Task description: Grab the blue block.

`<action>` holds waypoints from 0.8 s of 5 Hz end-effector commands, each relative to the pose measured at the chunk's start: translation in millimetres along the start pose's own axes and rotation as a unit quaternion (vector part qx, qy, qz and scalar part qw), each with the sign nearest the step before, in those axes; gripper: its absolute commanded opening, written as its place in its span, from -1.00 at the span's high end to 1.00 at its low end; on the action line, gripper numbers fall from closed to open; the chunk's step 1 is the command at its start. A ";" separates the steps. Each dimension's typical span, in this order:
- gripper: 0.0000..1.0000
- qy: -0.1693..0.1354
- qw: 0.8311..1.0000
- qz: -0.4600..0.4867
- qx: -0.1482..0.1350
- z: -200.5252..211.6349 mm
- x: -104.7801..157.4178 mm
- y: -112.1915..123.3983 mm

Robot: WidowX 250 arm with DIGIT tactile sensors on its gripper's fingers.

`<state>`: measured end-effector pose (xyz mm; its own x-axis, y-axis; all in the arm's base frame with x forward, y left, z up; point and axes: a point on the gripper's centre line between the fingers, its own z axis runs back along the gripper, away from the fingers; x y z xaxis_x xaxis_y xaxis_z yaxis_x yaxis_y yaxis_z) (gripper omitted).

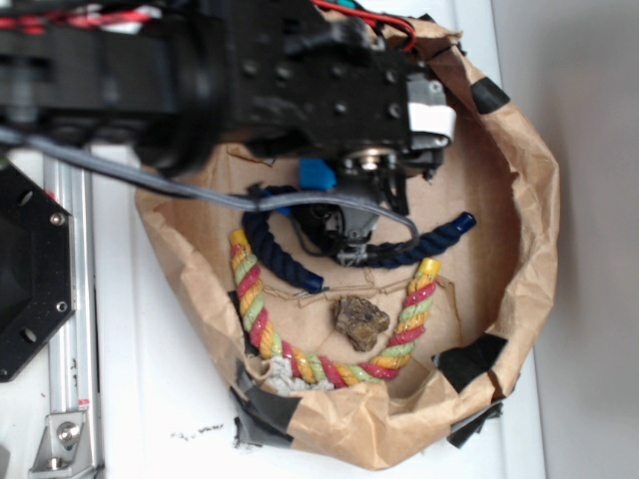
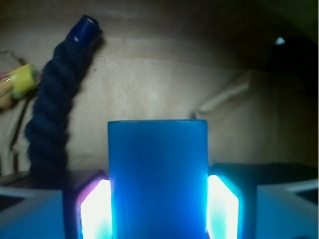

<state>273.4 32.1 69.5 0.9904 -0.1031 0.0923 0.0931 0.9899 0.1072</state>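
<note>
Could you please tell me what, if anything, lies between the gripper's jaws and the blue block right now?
Nothing: in the wrist view the blue block sits directly between the gripper's jaws, its sides against both, with no gap or object between.

1. No text, label, brand, number or sign can be read in either view.
2. The white patch (image 1: 432, 120) on the black arm shows no legible marking.

White tabletop (image 1: 160, 389), grey wall (image 1: 589, 100)
</note>
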 end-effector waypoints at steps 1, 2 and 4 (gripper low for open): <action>1.00 0.059 0.996 0.063 -0.032 70.7 1.1 -14.5; 1.00 0.081 0.995 0.038 -0.052 78.7 -2.5 -27.0; 1.00 0.032 0.999 0.025 -0.025 82.2 -8.9 -49.3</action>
